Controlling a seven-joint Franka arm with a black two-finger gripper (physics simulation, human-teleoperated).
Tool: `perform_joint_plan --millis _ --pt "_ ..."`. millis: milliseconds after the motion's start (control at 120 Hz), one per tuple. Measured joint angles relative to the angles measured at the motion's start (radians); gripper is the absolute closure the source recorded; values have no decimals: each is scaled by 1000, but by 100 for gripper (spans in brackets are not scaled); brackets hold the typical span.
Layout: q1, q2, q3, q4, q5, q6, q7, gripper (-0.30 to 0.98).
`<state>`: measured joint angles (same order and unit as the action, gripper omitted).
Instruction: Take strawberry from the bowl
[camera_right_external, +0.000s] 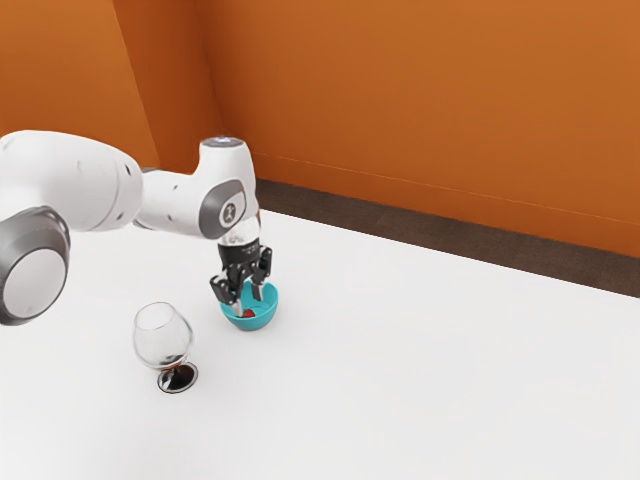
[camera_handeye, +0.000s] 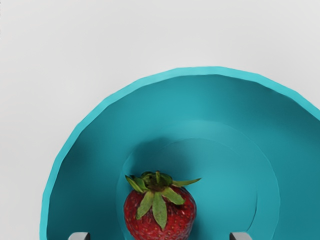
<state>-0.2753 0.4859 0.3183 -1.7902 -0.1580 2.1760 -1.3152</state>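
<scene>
– Where's the strawberry (camera_handeye: 160, 215), and how do your jaws stand?

– My gripper (camera_right_external: 248, 304) has its jaws spread wide, tips down at the bowl (camera_handeye: 74, 137). Between them, with room on either side and touching neither, lies the strawberry, inside the bowl on its floor. How far the tips are above it I can't tell.

– Any writing on you?

– A round emblem (camera_right_external: 229, 212) on the gray cap above my wrist, too small to read.

– And what's everything made of, left to right?

– My arm (camera_right_external: 80, 185) is smooth white shell with gray joints. Next, a clear stemmed glass (camera_right_external: 163, 338), rounded, on a dark, shiny foot. Then the bowl, turquoise and round, its rim slightly faceted; the strawberry in it is red and seeded, with pointed green leaves. All stand on a plain white table (camera_right_external: 450, 380); behind runs an orange wall (camera_right_external: 430, 90).
</scene>
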Motion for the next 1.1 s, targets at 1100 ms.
perform_joint_plan --millis 1100 --pt "8 62 -8 12 -11 106 -50 45"
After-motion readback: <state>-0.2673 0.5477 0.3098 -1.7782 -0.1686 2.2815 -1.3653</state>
